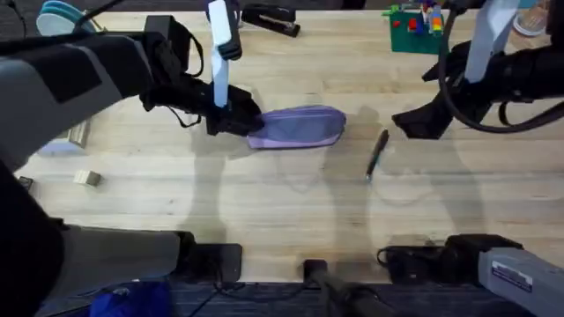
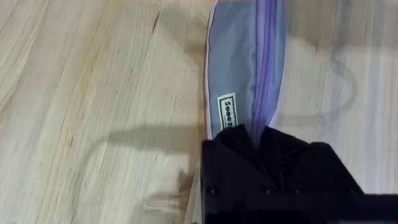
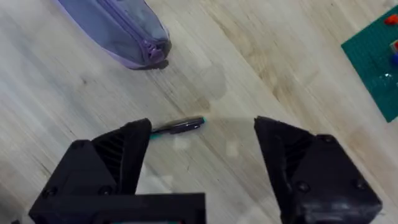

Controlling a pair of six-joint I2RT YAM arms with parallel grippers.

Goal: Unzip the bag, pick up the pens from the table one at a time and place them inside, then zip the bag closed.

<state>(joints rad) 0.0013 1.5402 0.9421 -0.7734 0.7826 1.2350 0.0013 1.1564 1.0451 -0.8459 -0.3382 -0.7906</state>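
Bag (image 1: 300,126) end pinched in left end effector (image 2: 258,134); right end effector (image 3: 202,158) gapes over pen (image 3: 180,126). Hold firm, pull zipper straight.

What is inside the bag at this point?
Nothing can be seen inside: the bag lies on the table with its zipper line together along the visible stretch, the left gripper clamped on one end. Its contents are hidden. The pen lies outside, beside it.
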